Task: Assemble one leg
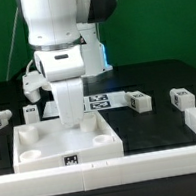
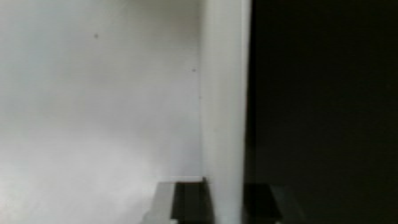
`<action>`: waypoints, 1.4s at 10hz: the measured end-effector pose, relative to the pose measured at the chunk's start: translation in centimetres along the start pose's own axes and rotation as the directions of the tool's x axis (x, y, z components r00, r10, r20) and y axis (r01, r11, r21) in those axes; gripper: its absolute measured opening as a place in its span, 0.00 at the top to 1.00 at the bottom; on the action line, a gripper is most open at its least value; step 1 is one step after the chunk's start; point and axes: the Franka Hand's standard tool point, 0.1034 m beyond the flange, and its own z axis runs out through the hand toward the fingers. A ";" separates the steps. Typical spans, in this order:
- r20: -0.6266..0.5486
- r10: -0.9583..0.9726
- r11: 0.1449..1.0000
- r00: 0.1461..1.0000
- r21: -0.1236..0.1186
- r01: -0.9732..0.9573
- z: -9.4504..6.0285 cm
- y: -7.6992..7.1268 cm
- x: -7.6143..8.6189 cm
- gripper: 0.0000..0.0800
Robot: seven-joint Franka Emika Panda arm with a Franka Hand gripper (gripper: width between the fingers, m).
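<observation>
Black table (image 1: 159, 77) under a green wall, with the white arm (image 1: 60, 20) standing at upper centre of the exterior view over the square top (image 1: 67, 141) at lower left. Its gripper (image 1: 67, 88) looks clamped on the raised rim (image 1: 72, 112), low over the top's far side. I reckon it is gripping the top to move it. Next the top needs sliding to the right.

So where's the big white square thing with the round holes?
In the exterior view the square piece lies on the table near the front, left of centre. It is right below the robot arm, with the white rail just in front.
</observation>
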 end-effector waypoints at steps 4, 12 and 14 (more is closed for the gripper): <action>-0.004 0.056 0.998 0.998 -0.005 -0.056 -0.2 0.5 1.7 0.92; -0.027 0.114 0.993 0.993 -0.028 -0.115 -1.0 3.2 8.8 0.92; -0.034 0.112 0.993 0.993 -0.028 -0.113 -0.6 3.4 10.0 0.92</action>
